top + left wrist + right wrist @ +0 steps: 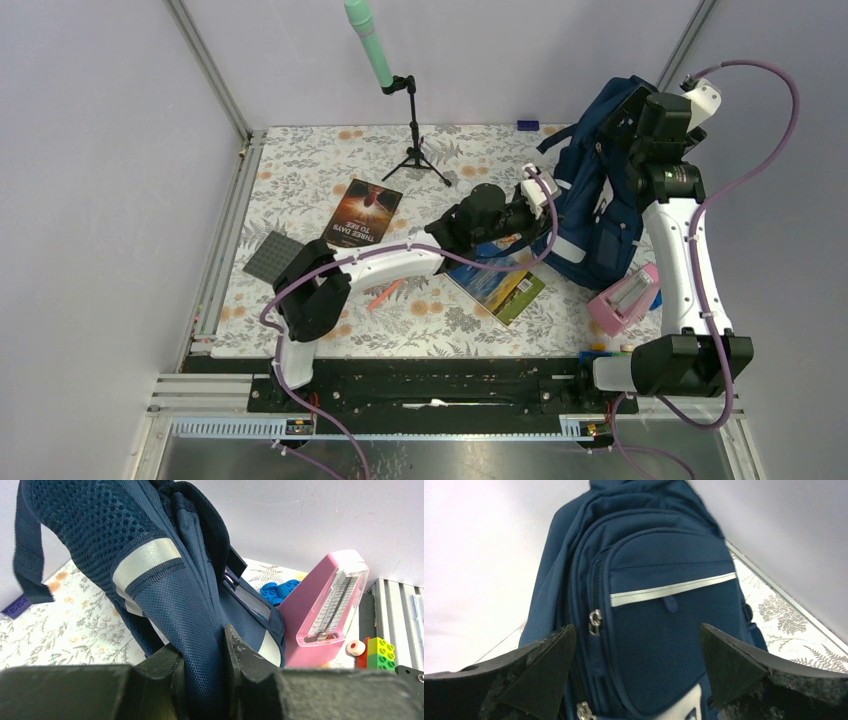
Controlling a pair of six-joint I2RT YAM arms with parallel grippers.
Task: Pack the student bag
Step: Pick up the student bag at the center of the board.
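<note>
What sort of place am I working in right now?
Probably a lab data-collection cell, not a classroom: bare walls with aluminium frame posts, a floral mat as the work surface, and a small tripod stand at the back.

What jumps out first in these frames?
The navy student bag, propped up at the far right of the floral mat, dominates. The left gripper is clamped on its padded strap, while the right gripper hangs open facing its front pocket. A pink case lies beside the bag, nearer the arms.
</note>
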